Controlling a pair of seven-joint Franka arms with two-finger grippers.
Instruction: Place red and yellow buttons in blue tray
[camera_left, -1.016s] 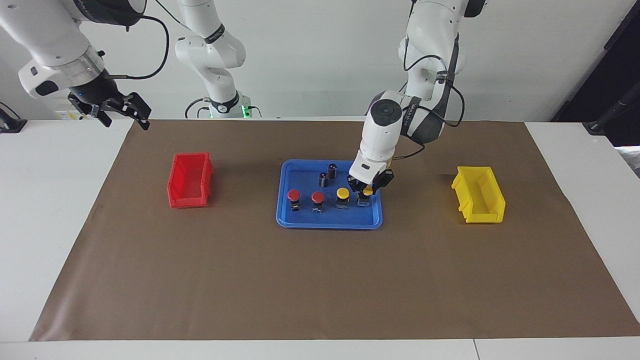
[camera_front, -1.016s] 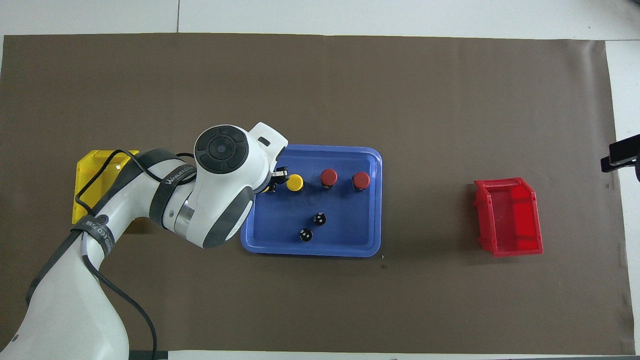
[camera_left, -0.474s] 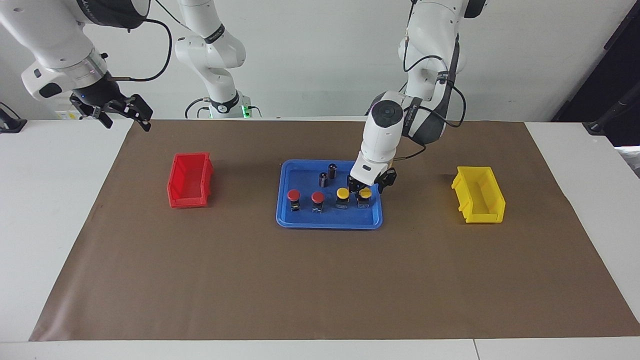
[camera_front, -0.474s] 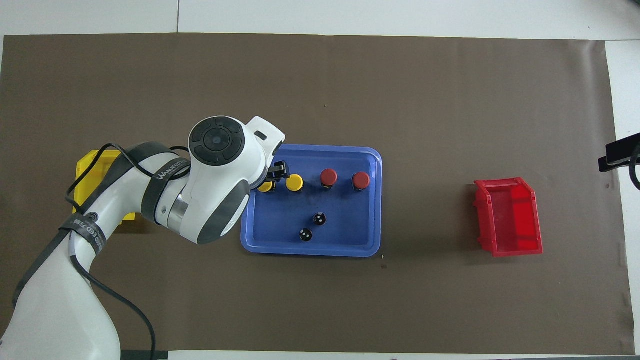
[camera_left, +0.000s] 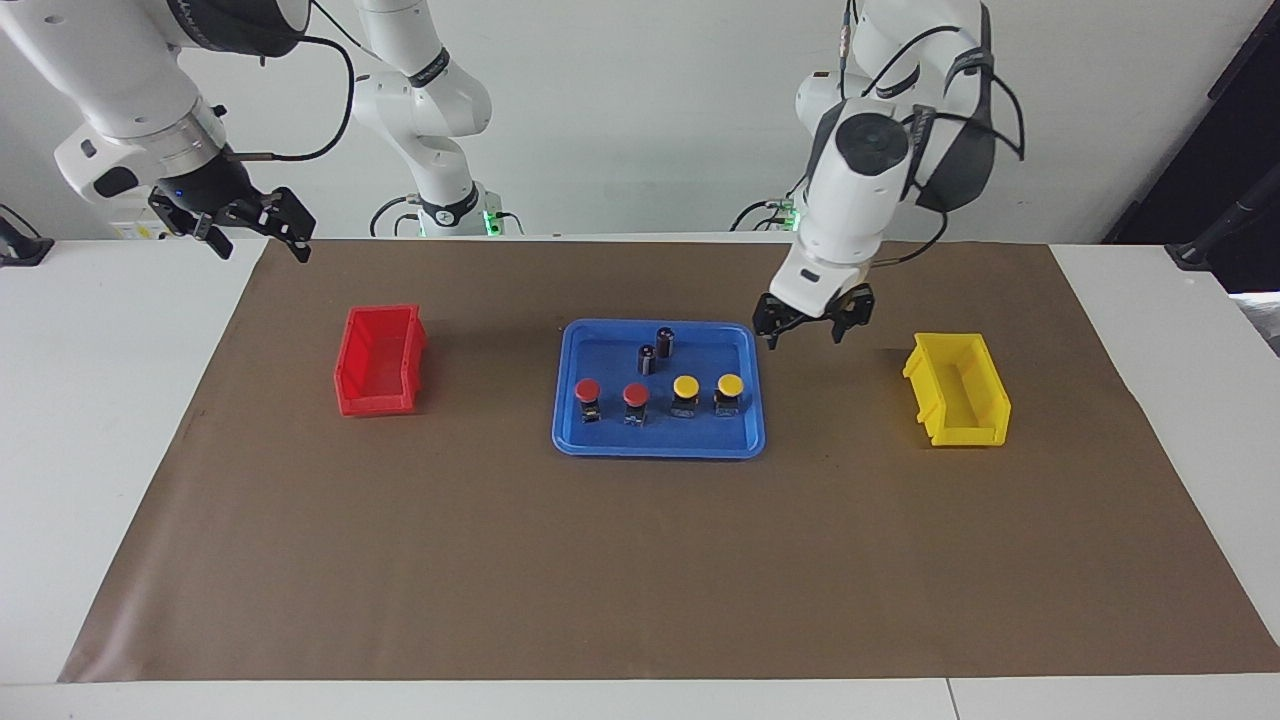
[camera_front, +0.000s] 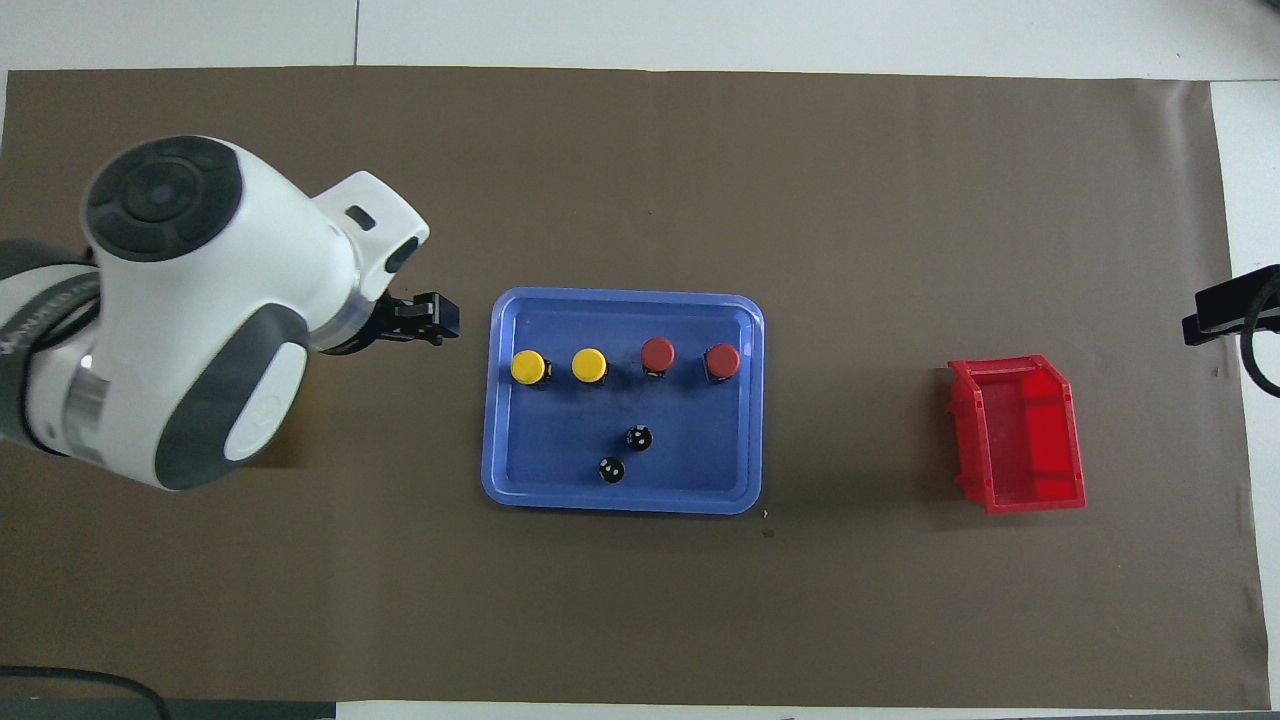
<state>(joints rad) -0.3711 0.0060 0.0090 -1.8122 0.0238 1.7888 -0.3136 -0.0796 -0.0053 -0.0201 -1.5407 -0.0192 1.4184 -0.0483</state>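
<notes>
Facing view: all four buttons are seen standing upright in one row inside the blue tray (camera_left: 580, 440), two red buttons (camera_left: 588, 399) toward the right arm's end and two yellow buttons (camera_left: 729, 395) toward the left arm's, so the task is judged complete. Round caps are carried on small black bases. The left claw (camera_left: 806, 326) is held spread wide and empty, raised beside the tray; the right claw (camera_left: 250, 226), also spread and empty, is kept waiting over the tabletop's edge.
</notes>
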